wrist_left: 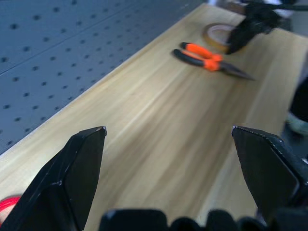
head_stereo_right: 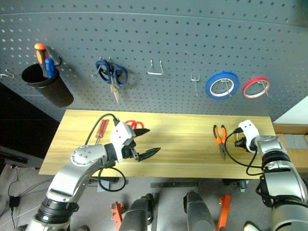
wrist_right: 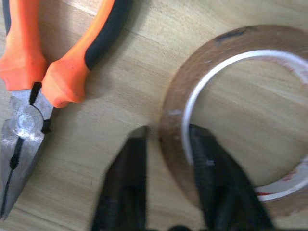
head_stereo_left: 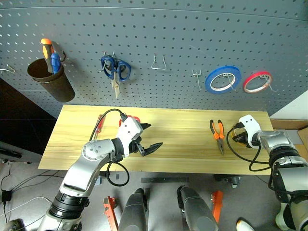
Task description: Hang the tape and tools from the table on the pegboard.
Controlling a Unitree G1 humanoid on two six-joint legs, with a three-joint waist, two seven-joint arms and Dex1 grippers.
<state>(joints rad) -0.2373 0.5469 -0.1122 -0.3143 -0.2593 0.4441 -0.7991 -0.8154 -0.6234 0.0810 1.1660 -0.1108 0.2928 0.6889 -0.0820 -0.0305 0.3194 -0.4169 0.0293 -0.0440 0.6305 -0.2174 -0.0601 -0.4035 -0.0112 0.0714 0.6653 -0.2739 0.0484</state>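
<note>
At the right end of the light-wood plank table (head_stereo_left: 187,144), right gripper (wrist_right: 166,144) still open astride the wall of the thin yellow-tan tape ring (wrist_right: 231,72) beside the orange-and-black pliers (head_stereo_left: 218,133), probably for lifting; left gripper (head_stereo_left: 147,138) wide open, empty

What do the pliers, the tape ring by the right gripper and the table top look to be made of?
Pliers: bare grey metal jaws with a pivot rivet; the orange-and-black grips look like moulded plastic or rubber. Tape: a thin yellow-tan, slightly glossy, translucent ring, probably plastic film. Table: light wood planks, going by the visible grain and seams, matte.
</note>
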